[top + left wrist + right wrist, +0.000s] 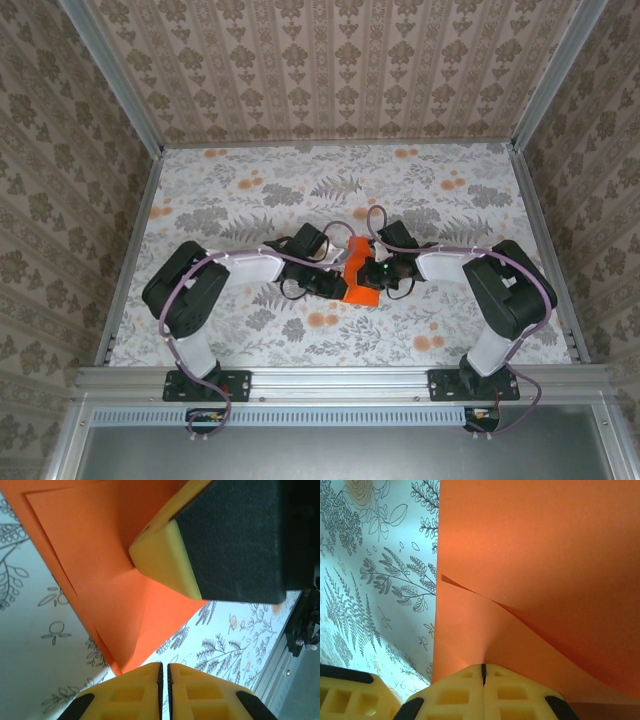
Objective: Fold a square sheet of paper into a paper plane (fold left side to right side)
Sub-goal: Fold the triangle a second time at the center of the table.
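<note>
1. The task's thing was a single sheet of thin, bright solid-orange paper (358,290), creased into a narrower pointed shape. It lay about mid-table on the pale tabletop printed with grey ferns and small orange flowers (250,200), between my two grippers.
2. In my left wrist view the orange paper (100,570) showed flat overlapping layers with straight fold edges. They ran down to one sharp point, which lay on the tabletop just beside my left fingertips.
3. In my right wrist view the orange paper (545,570) had a straight edge against the printed tabletop. One flap lifted off the layer below in a soft curve that ended in a small pointed corner.
4. My left gripper (338,283) sat at the paper's left side. Seen from its own wrist, the left gripper (165,672) had its yellow fingers all but together, with a thin slit between them and nothing in it.
5. My right gripper (383,272) was at the paper's right side. Seen from its own wrist, the right gripper (483,672) had its fingers closed together with the tips against the paper. I could not tell whether any paper was caught between them. From the left wrist, one of its yellow fingers (165,560) rested on the orange surface.
6. I counted one orange paper, at least two visible layers in it, and two grippers on two arms.
</note>
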Tool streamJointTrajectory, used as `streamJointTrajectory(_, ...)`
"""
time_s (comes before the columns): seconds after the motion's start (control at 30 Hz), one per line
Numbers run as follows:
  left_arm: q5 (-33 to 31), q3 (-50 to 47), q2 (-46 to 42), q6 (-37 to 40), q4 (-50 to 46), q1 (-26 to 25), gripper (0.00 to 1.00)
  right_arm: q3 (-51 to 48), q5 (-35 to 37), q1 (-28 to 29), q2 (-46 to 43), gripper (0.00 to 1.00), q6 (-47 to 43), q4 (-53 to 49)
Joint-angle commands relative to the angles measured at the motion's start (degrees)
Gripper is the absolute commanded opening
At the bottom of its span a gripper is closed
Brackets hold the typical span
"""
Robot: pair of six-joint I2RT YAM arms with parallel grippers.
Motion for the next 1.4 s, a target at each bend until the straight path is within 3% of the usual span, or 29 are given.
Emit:
streamJointTrajectory(0.0,0.4,1.5,2.3,1.4,-1.4,0.4,0.13,-0.1,2.4,0.1,1.0,0.00,-0.6,-2.8)
streamJointTrajectory(0.23,-3.5,2.3,4.4,1.1,-3.0,0.5,0.13,-0.1,2.4,0.2,1.1,0.00,-0.5,-2.9)
streamJointTrajectory(0.77,-5.1,0.1,5.0,0.2,-3.6,0.4,0.09,1.1,-0.4,1.6,-4.4,0.00,0.3,-3.9)
streamJointTrajectory(1.37,-5.6,0.3,5.4,-0.3,-4.5,0.7,0.07,1.9,1.5,4.6,0.7,0.00,-0.2,-5.3)
